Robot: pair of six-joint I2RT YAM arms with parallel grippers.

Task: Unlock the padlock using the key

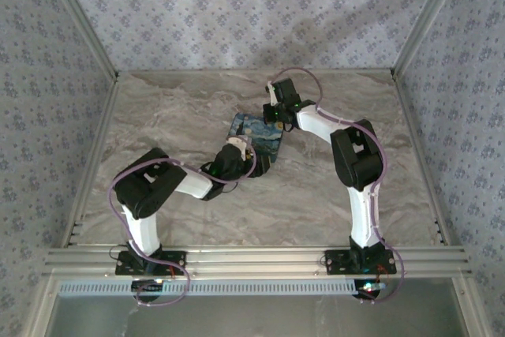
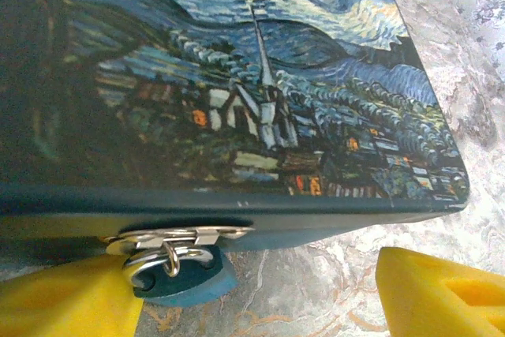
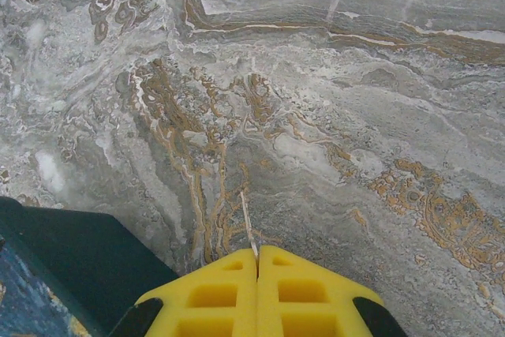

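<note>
Overhead, two arms converge on a painted box (image 1: 254,133) on the bench (image 1: 197,100), the left pincer (image 1: 237,154) at its near edge and the right pincer (image 1: 276,116) at its far side. Left wrist: the blue padlock (image 2: 189,278) hangs from the hasp (image 2: 185,236), apparently locked, between wide-open yellow fingers (image 2: 55,301) that hold nothing. Right wrist: the right pincer (image 3: 257,266) is pressed shut on a thin metal sliver, seemingly the key (image 3: 248,226), over bare bench beside the box corner. With the key in hand, insertion and turning remain.
</note>
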